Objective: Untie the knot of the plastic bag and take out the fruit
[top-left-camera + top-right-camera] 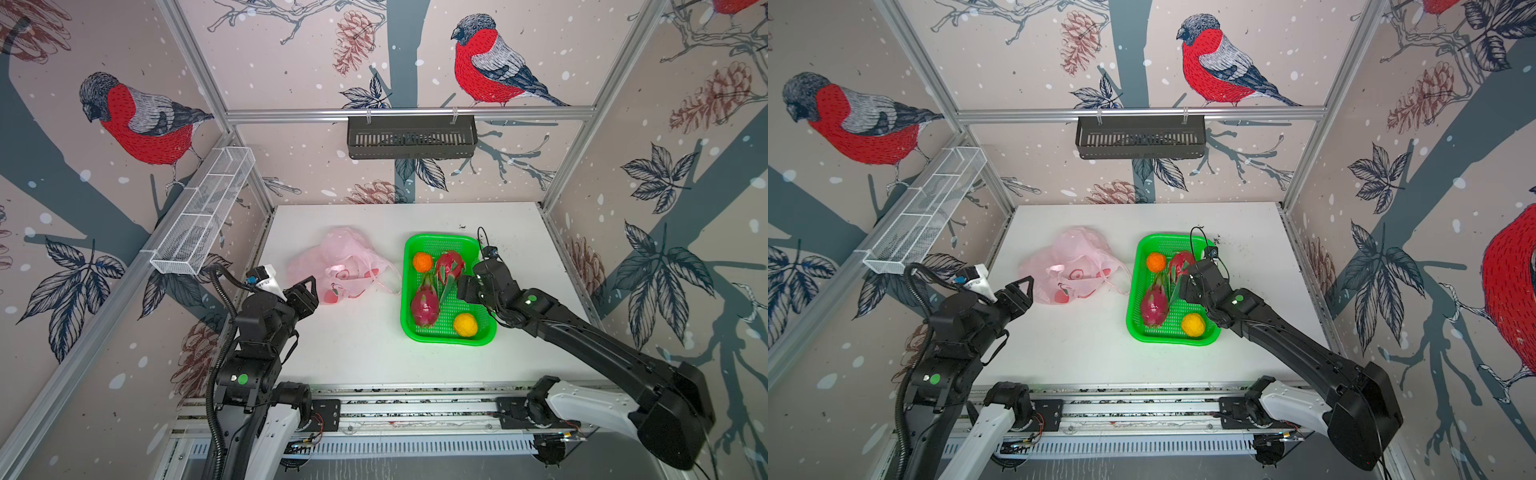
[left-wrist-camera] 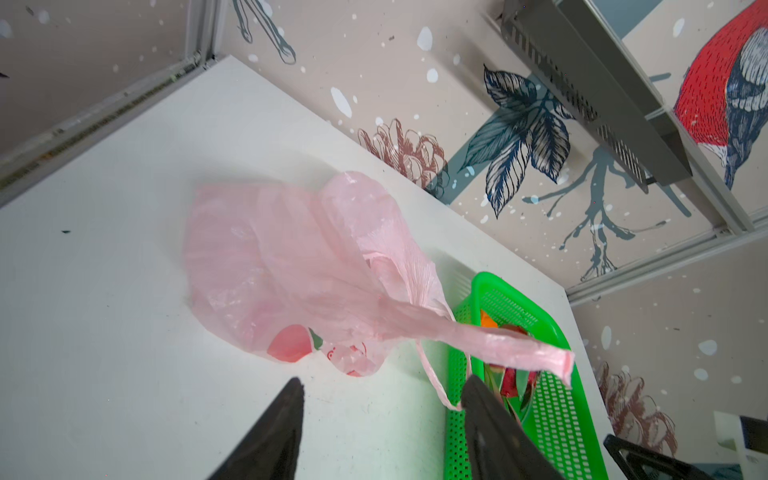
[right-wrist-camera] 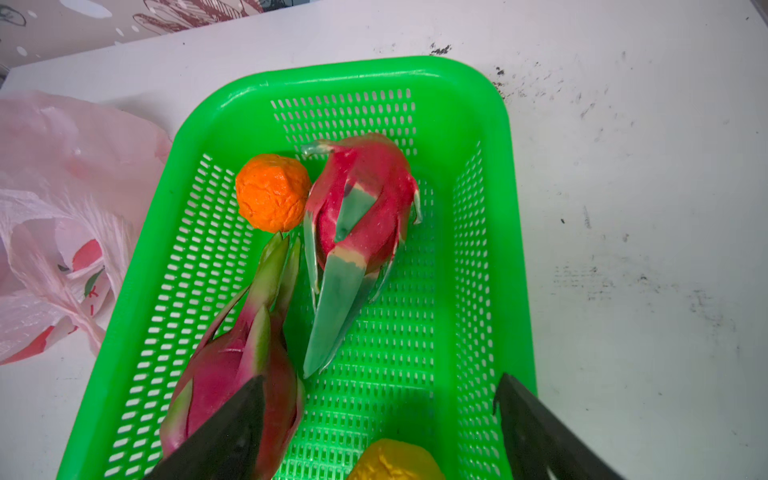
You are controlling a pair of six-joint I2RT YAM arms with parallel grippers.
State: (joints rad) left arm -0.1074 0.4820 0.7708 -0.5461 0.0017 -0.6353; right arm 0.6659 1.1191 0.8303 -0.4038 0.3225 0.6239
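Observation:
The plastic bag (image 1: 332, 262) (image 1: 1067, 257) (image 2: 270, 257) lies slack and flat on the white table, left of the middle. Its loop handles (image 2: 478, 340) trail loose toward a green basket (image 1: 440, 237) (image 3: 353, 68); the knot does not show. The fruit is in that basket: two dragon fruits (image 1: 424, 307) (image 3: 361, 199), an orange ball (image 1: 422, 262) (image 3: 272, 191) and a yellow-orange ball (image 1: 465, 324) (image 3: 395, 461). My left gripper (image 1: 305, 295) (image 2: 383, 380) is open at the bag's near left edge, with bare table between its fingers. My right gripper (image 1: 460, 289) (image 3: 382, 378) hangs open over the basket's right side, holding nothing.
A black slotted shelf (image 1: 411, 137) hangs on the back wall. A white wire shelf (image 1: 203, 216) runs along the left wall. Aluminium frame posts close in the table, and the arms' rail (image 1: 415, 411) runs along its front edge. Dark specks (image 3: 440, 50) mark the table behind the basket.

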